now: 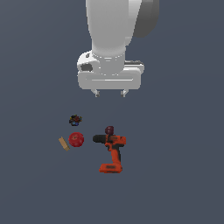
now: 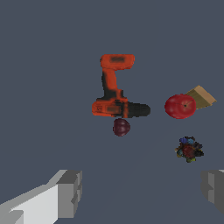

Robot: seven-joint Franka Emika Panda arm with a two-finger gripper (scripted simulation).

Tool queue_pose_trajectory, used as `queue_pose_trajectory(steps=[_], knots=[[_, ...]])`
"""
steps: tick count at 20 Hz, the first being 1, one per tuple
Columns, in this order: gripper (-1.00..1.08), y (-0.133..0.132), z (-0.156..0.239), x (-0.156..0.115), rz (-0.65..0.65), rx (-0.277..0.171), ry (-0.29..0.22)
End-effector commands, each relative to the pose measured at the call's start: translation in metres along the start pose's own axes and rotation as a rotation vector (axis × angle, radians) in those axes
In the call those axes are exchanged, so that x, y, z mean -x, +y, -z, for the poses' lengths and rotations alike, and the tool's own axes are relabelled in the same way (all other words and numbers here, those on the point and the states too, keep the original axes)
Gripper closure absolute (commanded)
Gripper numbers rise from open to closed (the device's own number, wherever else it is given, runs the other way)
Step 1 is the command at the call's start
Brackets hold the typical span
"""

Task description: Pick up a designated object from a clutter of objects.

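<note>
We hang high over the bench (image 1: 183,175) with the fingers (image 1: 110,93) spread wide and nothing between them; in the wrist view both pads sit far apart at the frame's edges, with bare surface in the gap.

Our landmark is the orange-and-black drill (image 1: 113,152), lying flat. The target, the glossy red apple (image 1: 76,139), rests just off the drill's black chuck end, a little apart from it. A tan block (image 1: 64,143) sits right against the apple on the side away from the drill. The dark multicoloured lump (image 1: 75,120) lies near the apple, farther from the drill's handle, and the maroon knob (image 1: 109,130) sits against the drill's body by the chuck.

The step in hand, as we judge it, is lining up above the apple. To do it well, we'd centre over the apple first, then turn the wrist so one pad drops into the gap between apple and chuck without touching the block. A straight, slow descent seems wise: a round, glossy apple could roll away if one pad touches first.
</note>
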State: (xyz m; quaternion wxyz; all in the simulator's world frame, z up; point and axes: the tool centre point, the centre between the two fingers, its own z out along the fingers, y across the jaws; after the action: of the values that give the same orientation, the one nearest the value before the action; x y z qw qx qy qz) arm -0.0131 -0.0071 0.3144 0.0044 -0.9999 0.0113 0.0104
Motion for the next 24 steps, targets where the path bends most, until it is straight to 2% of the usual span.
queue_pose_trajectory(steps=[1, 9, 14, 24], knots=[[-0.92, 0.000, 0.000, 0.000, 0.000, 0.000, 0.000], [-0.92, 0.027, 0.009, -0.005, -0.052, 0.023, 0.028], [-0.92, 0.027, 0.008, -0.006, -0.050, 0.022, 0.028], [-0.92, 0.052, -0.028, -0.026, -0.022, 0.012, 0.026]])
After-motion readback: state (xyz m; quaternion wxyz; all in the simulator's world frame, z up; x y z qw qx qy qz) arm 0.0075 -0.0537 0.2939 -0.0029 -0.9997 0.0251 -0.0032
